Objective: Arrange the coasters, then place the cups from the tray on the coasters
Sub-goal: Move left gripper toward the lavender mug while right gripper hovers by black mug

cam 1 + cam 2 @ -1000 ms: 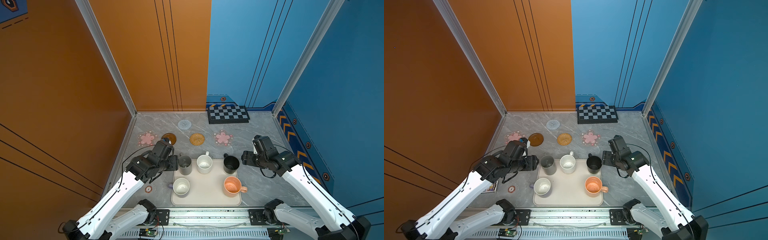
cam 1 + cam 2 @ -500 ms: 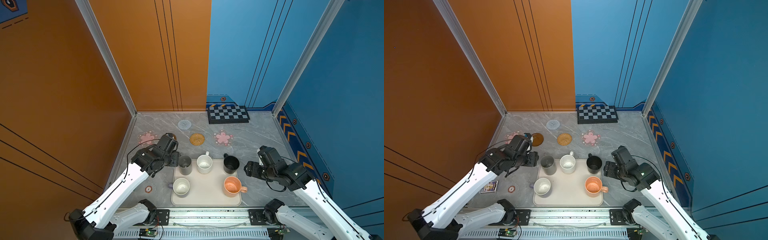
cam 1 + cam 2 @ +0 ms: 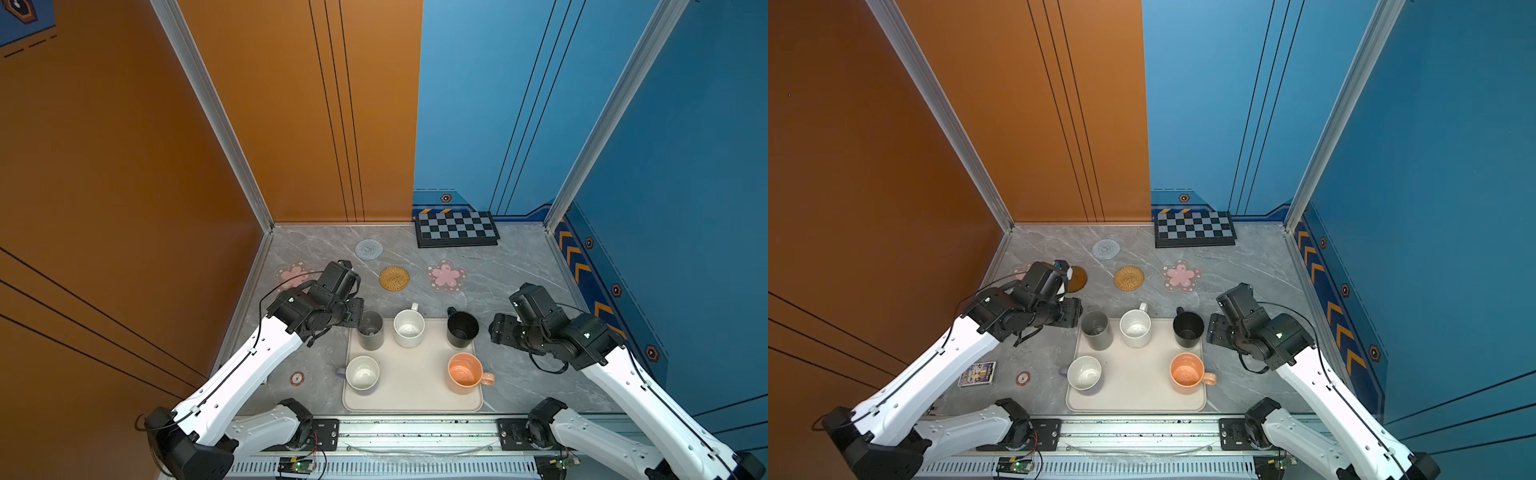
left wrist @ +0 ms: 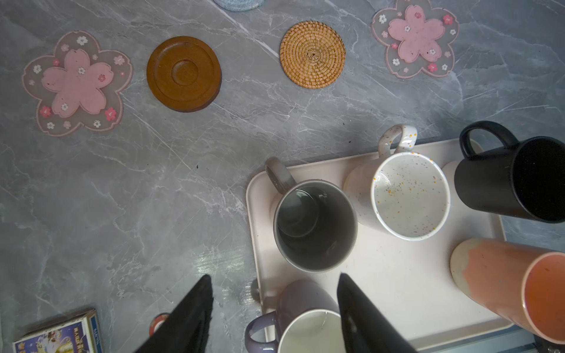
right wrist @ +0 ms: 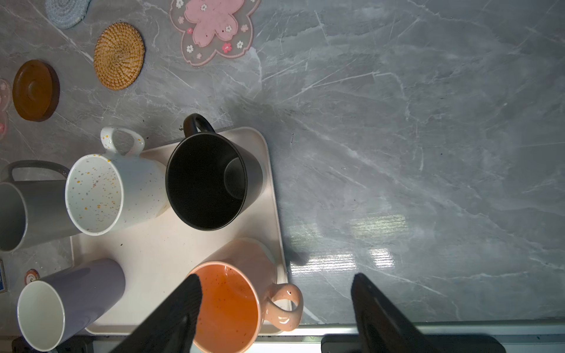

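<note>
The cream tray [image 3: 415, 390] holds the cups: grey [image 3: 370, 330], speckled white [image 3: 409, 328], black [image 3: 462, 329], lavender [image 3: 363, 374] and peach [image 3: 465, 373]. Behind it lie the coasters: knitted [image 3: 369, 249], rattan [image 3: 394, 277], two pink flowers [image 3: 293, 274] [image 3: 446, 275] and the brown disc [image 3: 1077, 279]. My left gripper [image 4: 275, 276] is open above the tray's left edge, beside the grey cup [image 4: 315, 224] and over the lavender cup [image 4: 305, 324]. My right gripper [image 5: 276, 276] is open over the peach cup's handle [image 5: 282, 308] at the tray's right edge.
A chequered board [image 3: 457, 228] leans at the back wall. A red-and-white sticker [image 3: 297, 378] and a small card box [image 3: 978, 373] lie left of the tray. Walls close in three sides; a metal rail [image 3: 415, 432] runs along the front.
My left gripper has edged toward the back wall, still beside the grey cup. My right arm swung toward the front, then came partway back. No cup or coaster has moved.
</note>
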Robot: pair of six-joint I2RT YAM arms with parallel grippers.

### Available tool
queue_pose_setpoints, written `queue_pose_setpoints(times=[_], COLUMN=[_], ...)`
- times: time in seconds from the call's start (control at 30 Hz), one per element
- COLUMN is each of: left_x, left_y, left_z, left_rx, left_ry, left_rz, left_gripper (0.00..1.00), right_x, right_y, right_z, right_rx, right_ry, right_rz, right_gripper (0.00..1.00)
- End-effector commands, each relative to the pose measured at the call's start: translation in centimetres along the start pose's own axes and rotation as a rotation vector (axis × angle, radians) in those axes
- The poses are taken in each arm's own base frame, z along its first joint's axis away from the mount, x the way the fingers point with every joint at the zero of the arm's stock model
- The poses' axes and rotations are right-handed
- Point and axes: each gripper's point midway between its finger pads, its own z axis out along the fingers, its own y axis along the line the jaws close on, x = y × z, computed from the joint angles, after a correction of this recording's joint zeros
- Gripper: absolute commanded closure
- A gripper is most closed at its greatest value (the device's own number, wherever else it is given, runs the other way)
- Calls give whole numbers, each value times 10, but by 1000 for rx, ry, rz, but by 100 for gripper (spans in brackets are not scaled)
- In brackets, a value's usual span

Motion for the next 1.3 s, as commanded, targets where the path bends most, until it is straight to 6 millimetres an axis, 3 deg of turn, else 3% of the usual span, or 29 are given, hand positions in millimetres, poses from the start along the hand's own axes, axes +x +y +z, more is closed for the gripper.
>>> queue_pose_setpoints(times=[0.0, 0.5, 0.7, 1.0, 1.17, 1.27], left_x=[9, -25, -24, 11, 54, 82], left_y=[4, 14, 26, 44, 45, 58], left_z=[0, -4, -8, -9, -10, -17], left_rx=[14, 45, 11, -40, -46, -125], left_ry=[31, 13, 39, 117, 222, 278], left_rz=[-3, -97, -82, -98, -112, -151], left_gripper=[35, 35, 36, 36, 36, 36], right_x=[-19, -66, -76, -79, -78, -75], right_y=[-1, 28, 36, 46, 44, 46], right_z=[-9, -7, -4, 1, -2, 2], right_rx=[41, 71, 56, 38, 27, 16], right_ry=[-67, -124, -137, -111, -121, -111], right_rz=[-41, -121, -112, -114, -101, -97], right_gripper=[20, 20, 19, 20, 19, 19])
